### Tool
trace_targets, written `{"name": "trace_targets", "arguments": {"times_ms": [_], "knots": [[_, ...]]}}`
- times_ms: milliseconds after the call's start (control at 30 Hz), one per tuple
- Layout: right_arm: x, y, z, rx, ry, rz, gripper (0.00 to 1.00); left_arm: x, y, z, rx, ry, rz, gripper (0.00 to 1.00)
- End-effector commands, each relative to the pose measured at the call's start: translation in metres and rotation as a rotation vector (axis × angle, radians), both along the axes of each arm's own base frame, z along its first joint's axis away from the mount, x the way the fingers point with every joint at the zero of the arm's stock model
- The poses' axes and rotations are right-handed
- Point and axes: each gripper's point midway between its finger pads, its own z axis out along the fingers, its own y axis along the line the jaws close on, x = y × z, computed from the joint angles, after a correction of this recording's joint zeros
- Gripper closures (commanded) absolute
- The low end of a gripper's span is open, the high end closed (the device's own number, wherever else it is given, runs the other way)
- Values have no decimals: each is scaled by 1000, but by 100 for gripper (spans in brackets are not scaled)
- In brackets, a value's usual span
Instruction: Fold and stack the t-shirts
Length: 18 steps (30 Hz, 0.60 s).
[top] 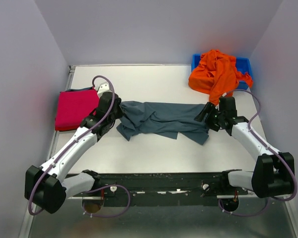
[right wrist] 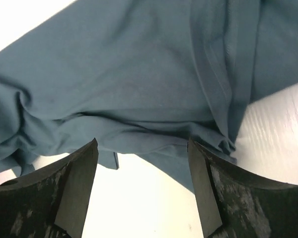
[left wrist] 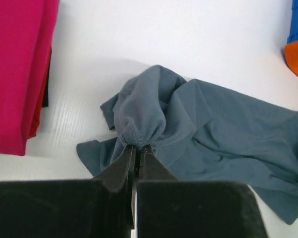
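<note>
At mid-frame in the top view, the left fingers (left wrist: 121, 166) are pressed together, pinching a bunched fold at the left end of the soft slate grey-blue cotton t-shirt (top: 161, 119). This shirt lies crumpled and stretched sideways across the centre of the white tabletop (top: 154, 153). The right fingers (right wrist: 82, 163) are spread wide at the shirt's right end, gripping nothing. At the left edge, beside the left arm, a magenta-red cotton t-shirt (top: 75, 109) rests folded flat. In the upper right corner, a bright orange cotton t-shirt (top: 216, 74) lies heaped over a rigid blue plastic bin (top: 244, 64), spilling past its near rim.
</note>
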Motion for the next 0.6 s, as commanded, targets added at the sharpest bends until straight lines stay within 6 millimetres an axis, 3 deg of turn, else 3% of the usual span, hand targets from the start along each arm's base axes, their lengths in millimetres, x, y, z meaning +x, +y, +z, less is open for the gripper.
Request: {"name": "trace_targets", "arguments": {"times_ms": [0, 100, 233, 467, 567], "knots": [[-12, -25, -21, -110, 79, -131, 23, 11, 25, 20, 22, -48, 119, 100], [-8, -47, -19, -198, 75, -233, 24, 21, 33, 35, -6, -79, 171, 100], [17, -70, -3, -251, 81, -329, 23, 37, 36, 49, -21, -101, 216, 100], [76, -104, 7, -226, 76, -452, 11, 52, 30, 37, -35, -88, 234, 100], [105, -109, -8, -238, 136, -452, 11, 55, 30, 34, -34, -88, 239, 100]]}}
